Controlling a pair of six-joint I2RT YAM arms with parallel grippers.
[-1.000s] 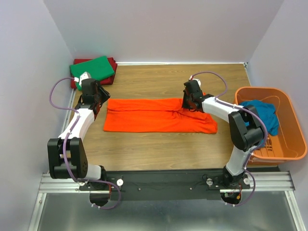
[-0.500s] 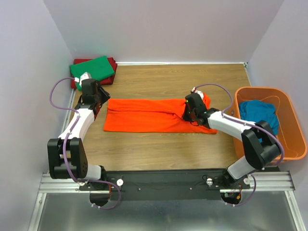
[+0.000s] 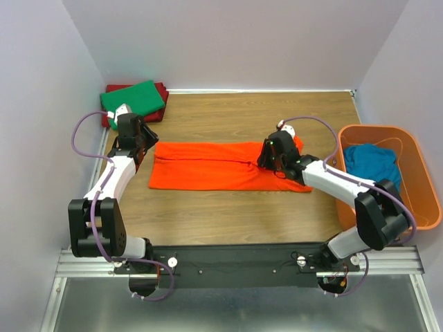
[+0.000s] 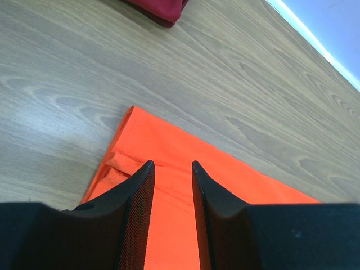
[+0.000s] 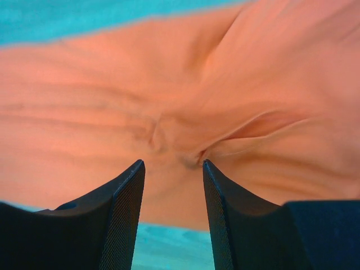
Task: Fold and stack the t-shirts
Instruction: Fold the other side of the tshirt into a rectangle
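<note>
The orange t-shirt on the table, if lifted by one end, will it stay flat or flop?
Probably flops: the orange t-shirt shows soft puckers and folds. Likely light, lying thin and flat. Pushed, it would probably bunch, not slide, on the wooden table.

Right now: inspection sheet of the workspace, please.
Surface: wooden table, no marks seen.
Job's things: orange t-shirt folded into a long strip, mid-table; green t-shirt on dark red t-shirt, far left corner; teal t-shirt in the basket.
Clutter: orange basket, right edge.
Grippers: left gripper fingers apart over the strip's left end; right gripper fingers apart over its puckered right end.
Cables: purple cable loops at each wrist.
Surroundings: pale walls on three sides.
</note>
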